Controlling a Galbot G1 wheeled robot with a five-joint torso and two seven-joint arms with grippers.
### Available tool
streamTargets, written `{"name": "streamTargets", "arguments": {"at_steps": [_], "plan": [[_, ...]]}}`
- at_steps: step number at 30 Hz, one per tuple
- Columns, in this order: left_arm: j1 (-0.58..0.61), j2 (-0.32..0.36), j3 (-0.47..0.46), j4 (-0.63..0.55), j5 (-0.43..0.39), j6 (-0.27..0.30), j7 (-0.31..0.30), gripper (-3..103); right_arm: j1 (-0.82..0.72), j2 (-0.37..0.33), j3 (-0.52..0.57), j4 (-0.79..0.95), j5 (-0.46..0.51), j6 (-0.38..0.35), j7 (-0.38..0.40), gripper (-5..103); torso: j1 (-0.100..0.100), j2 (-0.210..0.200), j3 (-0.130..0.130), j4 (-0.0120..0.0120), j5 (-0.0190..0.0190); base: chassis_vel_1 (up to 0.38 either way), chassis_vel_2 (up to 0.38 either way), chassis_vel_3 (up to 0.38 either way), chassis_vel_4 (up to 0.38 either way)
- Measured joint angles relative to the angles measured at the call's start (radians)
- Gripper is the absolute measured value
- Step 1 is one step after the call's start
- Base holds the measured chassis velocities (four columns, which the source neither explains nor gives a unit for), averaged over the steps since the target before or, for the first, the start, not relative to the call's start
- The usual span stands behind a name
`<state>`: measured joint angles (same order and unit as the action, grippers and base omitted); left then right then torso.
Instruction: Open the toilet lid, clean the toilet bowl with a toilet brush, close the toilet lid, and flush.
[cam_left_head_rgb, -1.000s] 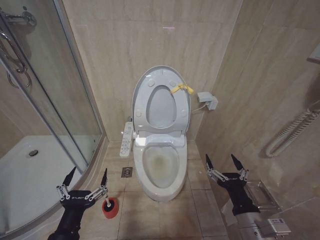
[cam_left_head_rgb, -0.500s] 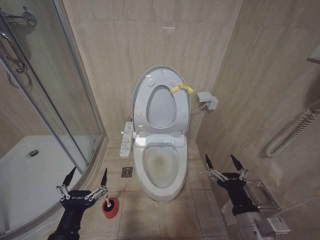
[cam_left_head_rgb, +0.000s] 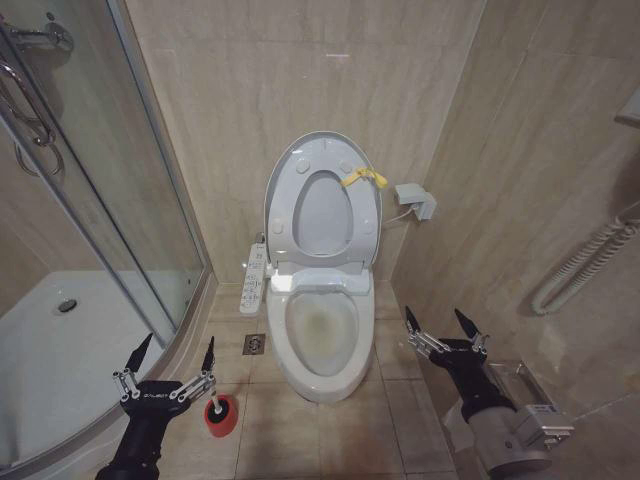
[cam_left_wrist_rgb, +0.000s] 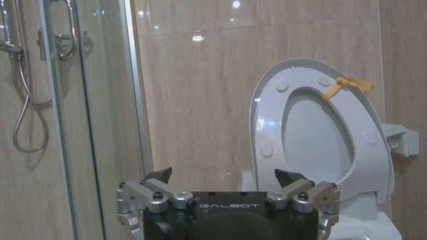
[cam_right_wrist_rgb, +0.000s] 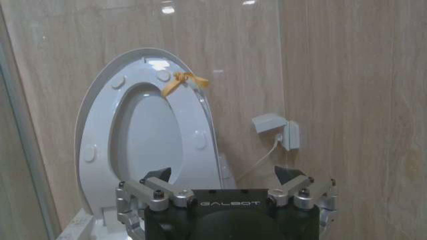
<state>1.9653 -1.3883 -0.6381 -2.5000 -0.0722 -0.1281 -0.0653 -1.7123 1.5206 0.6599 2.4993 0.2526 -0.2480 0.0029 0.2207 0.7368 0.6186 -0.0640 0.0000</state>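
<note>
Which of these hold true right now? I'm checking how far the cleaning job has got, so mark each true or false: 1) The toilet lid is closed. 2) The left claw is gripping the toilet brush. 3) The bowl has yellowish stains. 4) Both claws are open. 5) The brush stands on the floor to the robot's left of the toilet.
1) False. The toilet lid stands raised against the wall, with the seat up too.
2) False. The left claw is open and empty; the toilet brush stands on the floor just beside it.
3) True. The toilet bowl shows yellowish-brown staining inside.
4) True. The right claw is open as well, hovering right of the toilet.
5) True.
</note>
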Motion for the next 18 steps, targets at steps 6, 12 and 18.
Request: {"name": "streamTargets", "arguments": {"at_steps": [6,12,18], "plan": [[0.0,0.0,0.0,0.0,0.0,0.0,0.0,100,0.036,-0.02,-0.007,-0.029,0.007,0.008,0.001,100,0.0,0.0,0.0,0.0,0.0,0.0,0.0,0.0,0.0],[0.0,0.0,0.0,0.0,0.0,0.0,0.0,100,0.149,-0.034,-0.016,-0.122,0.014,0.014,0.001,100,0.0,0.0,0.0,0.0002,0.0,0.0,0.0,0.0,0.0],[0.0,0.0,0.0,0.0,0.0,0.0,0.0,100,0.208,-0.053,-0.021,-0.19,0.019,0.017,0.001,100,0.0,0.0,0.0,0.0,0.0,0.0,0.0,0.0,0.0]]}}
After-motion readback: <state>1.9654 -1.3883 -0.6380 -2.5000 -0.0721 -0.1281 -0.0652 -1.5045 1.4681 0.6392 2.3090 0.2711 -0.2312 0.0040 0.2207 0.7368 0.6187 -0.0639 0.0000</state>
